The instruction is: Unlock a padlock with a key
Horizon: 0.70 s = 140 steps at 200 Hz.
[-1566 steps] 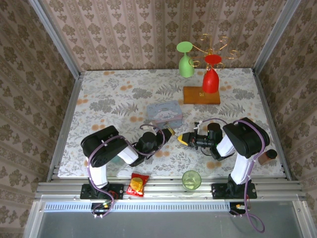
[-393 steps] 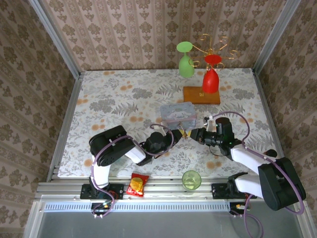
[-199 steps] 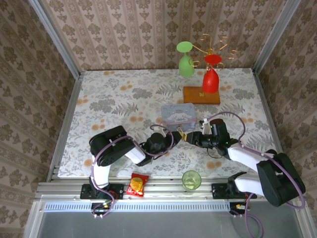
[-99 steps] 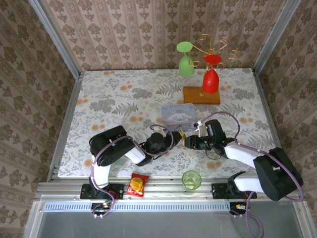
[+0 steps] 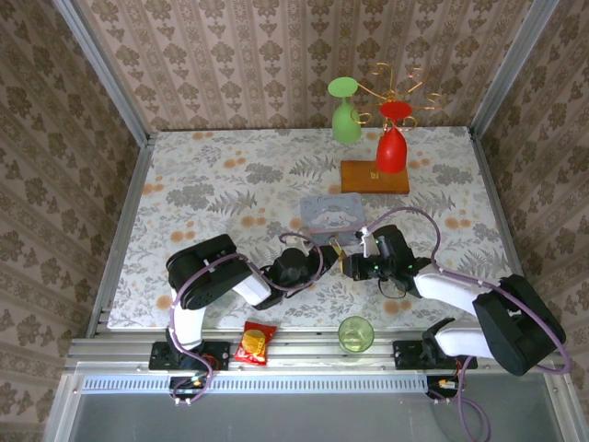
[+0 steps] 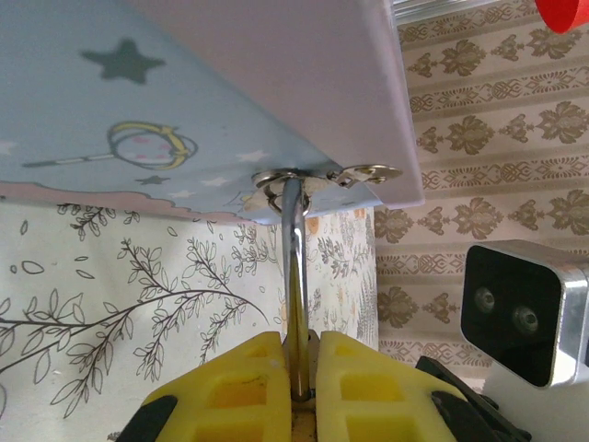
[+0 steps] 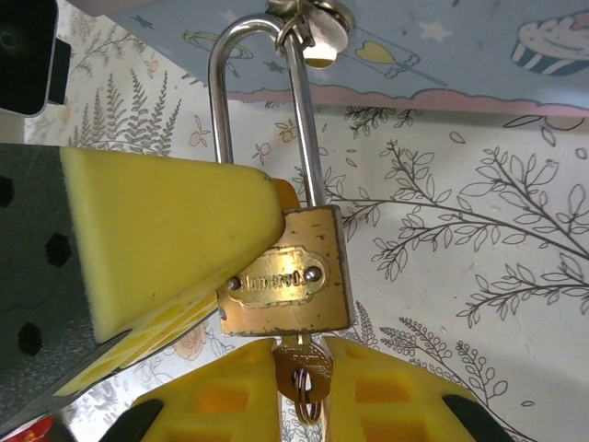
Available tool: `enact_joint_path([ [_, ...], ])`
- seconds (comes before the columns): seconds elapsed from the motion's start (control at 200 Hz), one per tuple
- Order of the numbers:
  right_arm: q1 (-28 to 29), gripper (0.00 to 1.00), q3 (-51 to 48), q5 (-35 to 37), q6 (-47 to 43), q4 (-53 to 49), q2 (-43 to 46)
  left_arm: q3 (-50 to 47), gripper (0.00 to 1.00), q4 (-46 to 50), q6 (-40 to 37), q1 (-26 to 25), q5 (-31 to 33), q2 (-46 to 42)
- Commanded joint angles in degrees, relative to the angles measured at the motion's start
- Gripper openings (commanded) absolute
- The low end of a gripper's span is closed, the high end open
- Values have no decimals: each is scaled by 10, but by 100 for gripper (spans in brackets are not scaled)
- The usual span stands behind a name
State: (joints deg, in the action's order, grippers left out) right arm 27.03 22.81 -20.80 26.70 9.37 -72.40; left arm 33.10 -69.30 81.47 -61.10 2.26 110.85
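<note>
The padlock (image 7: 285, 281) hangs just ahead of my right end effector (image 7: 302, 394). Its shackle (image 7: 304, 138) is threaded through the hasp (image 7: 308, 18) on the pale blue tin (image 7: 442, 37), beyond the lock from my fingertips. The key (image 7: 302, 361) sits in the keyhole on the side of the body facing me. My right fingers are narrowed on its head, with the small ring (image 7: 308, 405) hanging between them. My left end effector (image 6: 293, 368) is closed tight on the lock. In the left wrist view one shackle leg rises from between its pads, and in the right wrist view one of its yellow fingers (image 7: 166, 239) lies flat against the body's left face.

The turn is the risky part, I think. My hold covers only the thin key head, so if the lock resists, the head could slip in my pads instead of turning the cylinder. I cannot tell how deep the key is seated. A partly seated key would jam or bend under torque.

My left hold is off to one side of the body, so twisting may rotate the whole lock about the shackle. That would drag the hasp and shift the tin across the surface (image 7: 460, 276). Pulling back while I turn could draw the key out.
</note>
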Motion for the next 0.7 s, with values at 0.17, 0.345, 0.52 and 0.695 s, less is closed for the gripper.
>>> enact_joint_path([
  [0.17,1,52,24,84,-7,-52,13,-5,0,-56,4,-5,-4,-33],
  [0.345,3,45,27,109,10,-83,47,-12,0,-56,3,0,-4,-35],
  [0.52,17,37,45,151,-15,-130,57,-12,0,-56,4,1,-6,-36],
  [0.695,35,38,48,150,-18,-123,59,-17,0,-56,0,1,-4,-39],
])
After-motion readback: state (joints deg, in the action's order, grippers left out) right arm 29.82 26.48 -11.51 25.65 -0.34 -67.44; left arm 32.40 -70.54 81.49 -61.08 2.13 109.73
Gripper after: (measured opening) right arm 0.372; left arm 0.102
